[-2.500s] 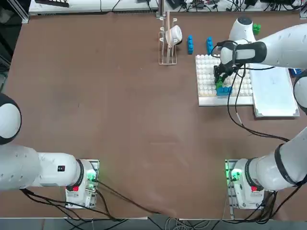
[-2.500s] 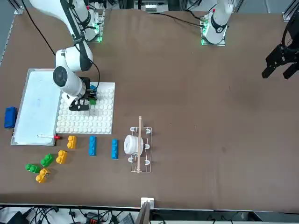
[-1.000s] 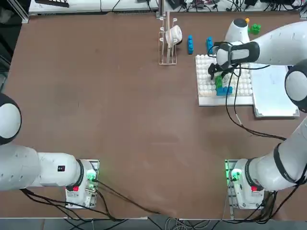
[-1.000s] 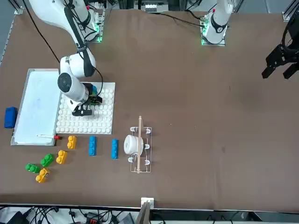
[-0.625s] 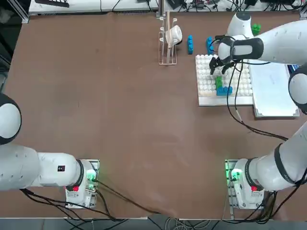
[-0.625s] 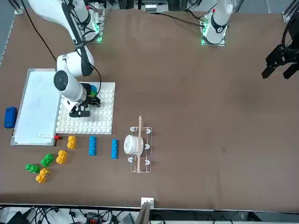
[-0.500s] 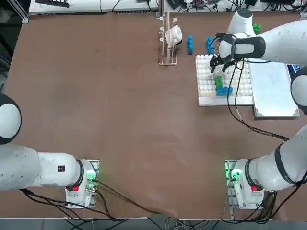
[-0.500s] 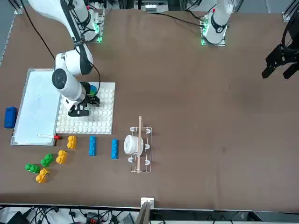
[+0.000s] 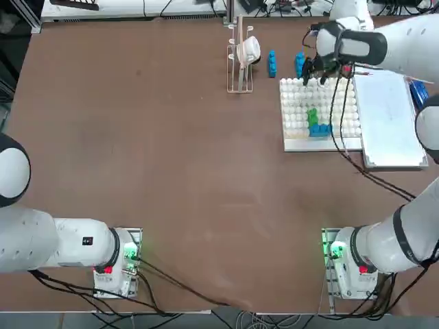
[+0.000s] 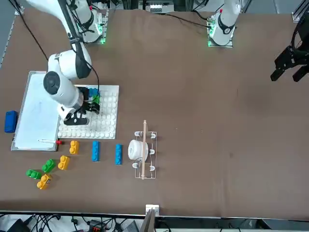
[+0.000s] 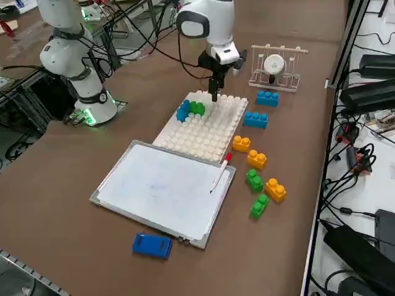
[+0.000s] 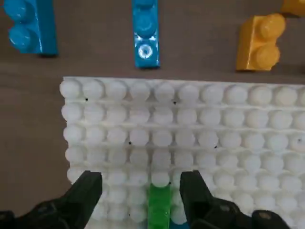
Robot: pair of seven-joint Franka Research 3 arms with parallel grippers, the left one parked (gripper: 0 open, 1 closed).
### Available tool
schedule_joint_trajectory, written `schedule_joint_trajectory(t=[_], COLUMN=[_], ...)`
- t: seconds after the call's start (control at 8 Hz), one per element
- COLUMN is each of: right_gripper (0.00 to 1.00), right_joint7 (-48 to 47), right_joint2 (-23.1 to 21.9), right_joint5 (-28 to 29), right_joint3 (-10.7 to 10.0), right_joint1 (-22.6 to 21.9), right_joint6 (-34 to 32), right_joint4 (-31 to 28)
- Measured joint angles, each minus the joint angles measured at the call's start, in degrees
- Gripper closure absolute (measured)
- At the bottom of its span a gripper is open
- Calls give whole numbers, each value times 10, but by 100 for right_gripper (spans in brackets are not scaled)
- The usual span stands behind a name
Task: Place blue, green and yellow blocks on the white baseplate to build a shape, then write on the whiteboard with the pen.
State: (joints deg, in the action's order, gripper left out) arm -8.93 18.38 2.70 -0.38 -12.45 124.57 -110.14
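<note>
The white baseplate [image 9: 296,116] [image 10: 107,123] [image 11: 213,132] [image 12: 190,124] carries a green block [image 9: 313,115] [image 11: 197,108] [image 12: 159,202] joined to a blue block [image 9: 321,129] [image 11: 183,111]. My right gripper [image 9: 317,70] [image 10: 73,118] [image 11: 213,94] [image 12: 140,179] hovers open and empty over the plate's far part, above and beyond the green block. Loose blue bricks [image 12: 145,33] [image 11: 255,119], yellow bricks [image 12: 259,40] [image 11: 241,143] and green bricks [image 11: 253,179] lie beyond the plate. The whiteboard [image 11: 160,188] [image 9: 391,116] lies beside the plate, the pen [image 11: 221,171] [image 10: 48,141] at its far edge.
A small wire rack [image 9: 240,58] [image 11: 276,65] holding a white round object stands left of the loose blue bricks. A blue eraser [image 11: 152,244] [image 10: 10,121] lies past the whiteboard's outer edge. The arm's cable [image 9: 343,147] drapes over the plate.
My gripper has left the green block standing on the plate beside the blue one, risen, and moved away from the robot toward the plate's far edge.
</note>
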Motion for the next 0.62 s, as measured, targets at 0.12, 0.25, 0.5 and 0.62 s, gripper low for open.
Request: schedule_joint_trajectory(t=[0.12,0.25,0.5,0.62], right_gripper=[0,0,0,0], right_joint7=[0,0,0,0], right_joint2=[28,64,141,179], right_joint5=[0,0,1,1], right_joint3=[-1,-1,-2,-2], right_joint1=[4,8,13,14], right_joint6=[-20,-33,-46,-54], right_joint4=[46,92,172,210])
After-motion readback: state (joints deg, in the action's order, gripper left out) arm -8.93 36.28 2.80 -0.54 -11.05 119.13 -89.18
